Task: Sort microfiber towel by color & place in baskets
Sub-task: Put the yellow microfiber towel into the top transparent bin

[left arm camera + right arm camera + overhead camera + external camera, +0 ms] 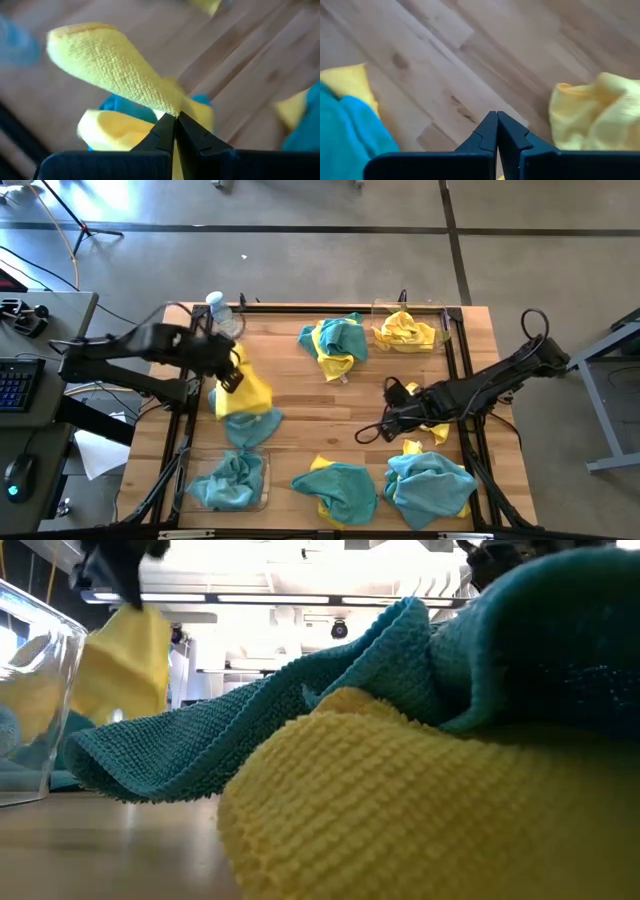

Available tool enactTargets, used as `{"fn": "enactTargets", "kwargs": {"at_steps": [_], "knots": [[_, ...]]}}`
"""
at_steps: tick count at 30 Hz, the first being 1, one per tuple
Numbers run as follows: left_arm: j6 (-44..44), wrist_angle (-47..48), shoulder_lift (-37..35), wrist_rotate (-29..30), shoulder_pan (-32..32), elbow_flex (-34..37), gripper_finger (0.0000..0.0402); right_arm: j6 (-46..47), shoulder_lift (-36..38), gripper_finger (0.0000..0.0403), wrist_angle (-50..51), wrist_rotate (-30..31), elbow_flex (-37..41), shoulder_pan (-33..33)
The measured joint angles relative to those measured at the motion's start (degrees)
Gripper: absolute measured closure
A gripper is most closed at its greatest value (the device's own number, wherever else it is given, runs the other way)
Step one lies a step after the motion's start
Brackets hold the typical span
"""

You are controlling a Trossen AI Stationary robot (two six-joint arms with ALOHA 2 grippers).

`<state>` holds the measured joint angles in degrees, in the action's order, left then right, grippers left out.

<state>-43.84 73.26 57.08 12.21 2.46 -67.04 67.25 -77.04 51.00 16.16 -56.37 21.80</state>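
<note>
Clamped in the left hand (175, 116) is a yellow microfiber towel (243, 392), which is seen in the high view hanging at the left side of the desk (300, 420), above a teal towel (250, 426) spread flat on the wood. In the left wrist view the fingers (161, 132) are pressed together on a fold of the yellow cloth, with a patch of teal showing under it. Near that hand, at the desk's far left corner, a small clear water bottle (221, 311) is standing.

Closed on nothing is the right hand (496, 116): in its wrist view the fingertips are shut against each other over bare wood. It is held low over the right half of the desk, just beside a small yellow towel (432, 430).

At the near left corner a clear basket (262, 470) is seen with a crumpled teal towel (228, 482) inside. At the far right corner a second clear basket (445, 328) is filled by a yellow towel (405, 332). Beside it, towards the middle, a mixed teal and yellow heap (333, 345) is lying. Along the near edge two more heaps are found, one (335, 490) at the middle and one (430, 485) at the right, each with teal over yellow
</note>
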Motion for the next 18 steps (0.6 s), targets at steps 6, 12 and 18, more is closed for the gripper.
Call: {"fn": "enactTargets", "kwargs": {"at_steps": [6, 12, 18], "knots": [[3.0, -1.3, 1.4, 1.5, 0.0, -10.5, 0.0401, -3.6, 11.9, 0.0402, -17.4, 0.5, 15.2, -0.1], [4.6, -7.3, 5.7, 1.9, 0.0, -17.6, 0.0401, -10.9, 24.7, 0.0402, -30.4, 7.0, 28.0, -3.9], [4.8, -11.7, 15.0, 0.5, 0.0, -23.7, 0.0401, -27.1, 30.3, 0.04, -39.3, 4.4, 29.1, -11.2]]}}
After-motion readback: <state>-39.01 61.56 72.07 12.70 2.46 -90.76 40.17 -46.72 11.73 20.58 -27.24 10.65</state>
